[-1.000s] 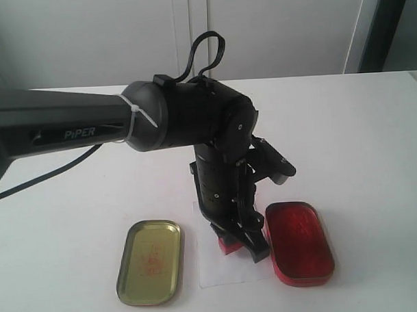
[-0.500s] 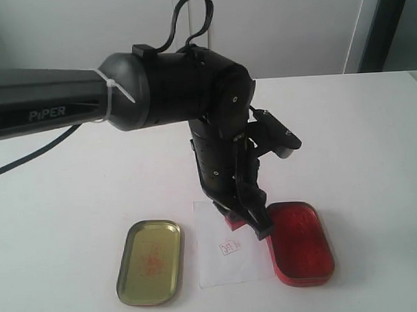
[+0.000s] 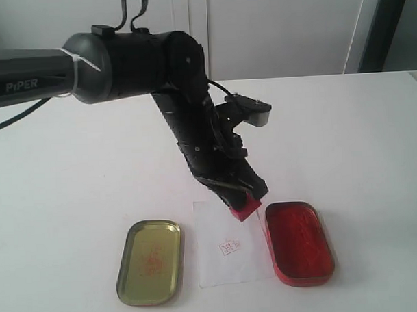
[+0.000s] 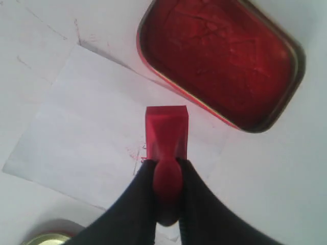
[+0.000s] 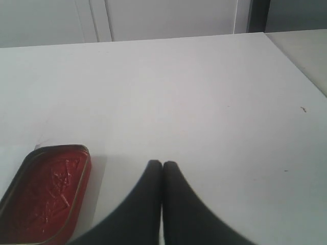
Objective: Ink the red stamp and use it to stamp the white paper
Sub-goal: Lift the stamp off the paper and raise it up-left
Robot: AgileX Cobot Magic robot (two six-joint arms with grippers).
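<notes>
My left gripper (image 3: 243, 199) (image 4: 166, 164) is shut on the knobbed handle of the red stamp (image 3: 242, 209) (image 4: 166, 135), holding it tilted just above the far right part of the white paper (image 3: 229, 248) (image 4: 87, 132). A small red square print (image 3: 229, 248) shows on the sheet, nearer the front than the stamp. The open red ink-pad tin (image 3: 298, 242) (image 4: 219, 61) (image 5: 43, 191) lies right of the paper. My right gripper (image 5: 162, 164) is shut and empty over bare table, out of the exterior view.
A gold tin lid (image 3: 150, 262) lies left of the paper near the table's front edge. The black left arm (image 3: 137, 66) reaches in from the left across the white tabletop (image 3: 345, 137). A white wall stands behind.
The left gripper has lifted the stamp off the paper and swung back and up, uncovering a red print on the sheet. The arm has shifted leftward.
</notes>
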